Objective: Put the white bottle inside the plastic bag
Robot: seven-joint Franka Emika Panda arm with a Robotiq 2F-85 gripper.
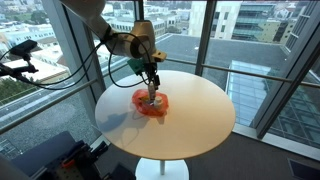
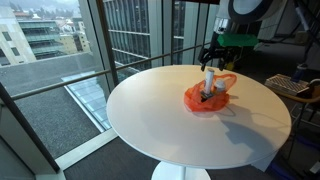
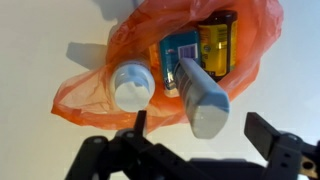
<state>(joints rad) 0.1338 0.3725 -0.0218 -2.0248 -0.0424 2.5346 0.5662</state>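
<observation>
- The gripper (image 3: 196, 122) fills the lower edge of the wrist view. Its two dark fingers (image 3: 138, 125) are spread wide, so it is open and holds nothing.
- The white bottle (image 3: 203, 95) stands in the centre of that view, its top reaching toward the camera between the fingers. A clear gap shows on each side, and neither finger touches it.
- The bottle's lower part sits inside the orange plastic bag (image 3: 255, 50), which spreads across the upper half of the wrist view with its mouth open and crumpled.
- Above the bottle in the frame, also in the bag, lie a blue box (image 3: 205, 42) and a dark-capped bottle with a yellow label. The box is just beside the white bottle, but contact cannot be made out.
- Left of the bottle, at the bag's left edge, is a round white lid or container (image 3: 132, 85) seen from above. It lies within the bag.
- In an exterior view the bag (image 2: 195, 100) lies right of centre on the round white table (image 2: 150, 125). The bottle (image 2: 209, 84) rises upright from it, and the gripper (image 2: 213, 62) hangs right above.
- In an exterior view the bag (image 1: 138, 104) sits left of the middle of the table (image 1: 205, 115). The gripper (image 1: 152, 82) is directly over it, and the arm (image 1: 110, 35) comes in from the upper left of the frame.
- In that view the bottle (image 1: 152, 96) is only a small pale shape below the gripper, too small to show detail.
</observation>
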